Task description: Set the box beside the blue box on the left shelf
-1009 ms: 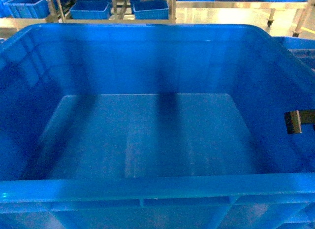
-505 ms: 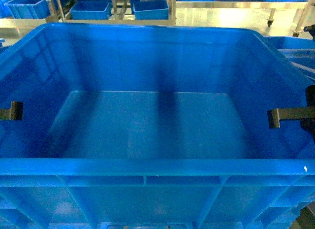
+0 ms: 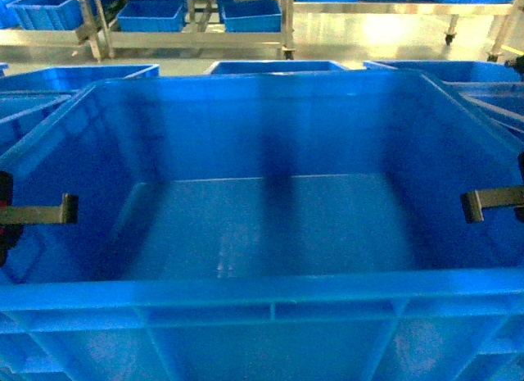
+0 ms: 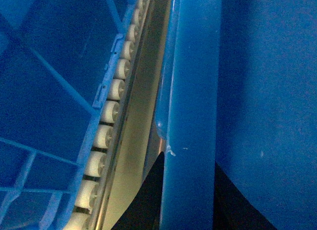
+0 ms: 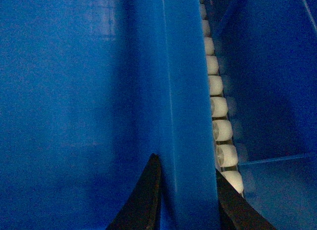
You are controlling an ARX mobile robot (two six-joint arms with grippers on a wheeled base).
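You are carrying the box (image 3: 270, 233) between both arms, and it fills nearly the whole head view, its near rim along the bottom edge. The left gripper (image 4: 185, 200) straddles the box's left rim, one dark finger on the outside and one inside, closed onto the wall; the right gripper (image 5: 185, 205) does the same on the right rim. In the head view only the inner fingers show, as dark tabs against each side wall.

To do this step well, keep both clamps firm and lower the two sides together, so the box stays level and meets the rollers flat. Both wrist views show a row of white rollers of the left shelf (image 4: 106, 111) running just beside the held wall, so you are likely close to setting down. Judge the side gap from those rollers, and leave the box beside the neighbouring blue box (image 4: 44, 81), not riding on its rim.

Whether the base of the box already touches the rollers cannot be told, for the base is hidden in every view. The shelf itself is out of sight in the head view, masked by the box. Farther off, more blue crates (image 3: 274, 66) peek over the far rim, and beyond them a metal rack (image 3: 196, 38) holds others, too small to read.
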